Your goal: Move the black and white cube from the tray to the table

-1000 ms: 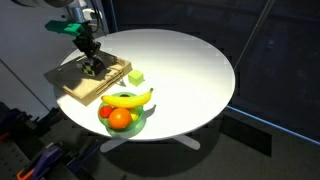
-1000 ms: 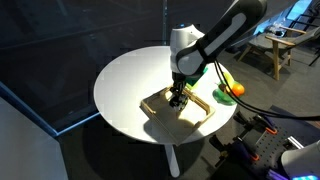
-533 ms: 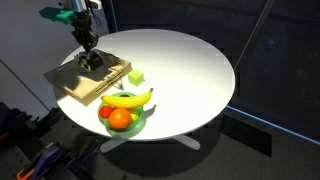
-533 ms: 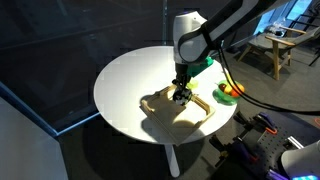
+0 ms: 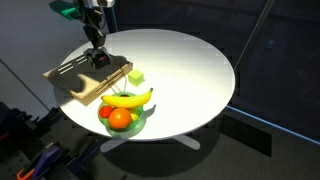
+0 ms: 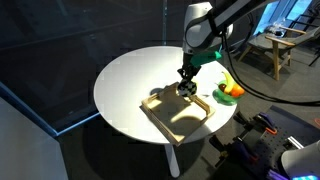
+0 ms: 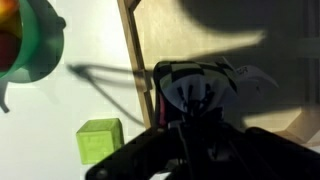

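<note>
My gripper is shut on the black and white cube and holds it just above the light-wood tray, near the tray's far edge. In the wrist view the mottled cube sits between my dark fingers, over the tray's raised rim. The gripper also shows above the tray in an exterior view. The round white table carries the tray.
A yellow-green block lies on the table beside the tray; it also shows in the wrist view. A green fruit bowl with a banana and other fruit stands near the table's edge.
My gripper has risen off the tray floor and moved toward the tray's far edge with the cube in it.
</note>
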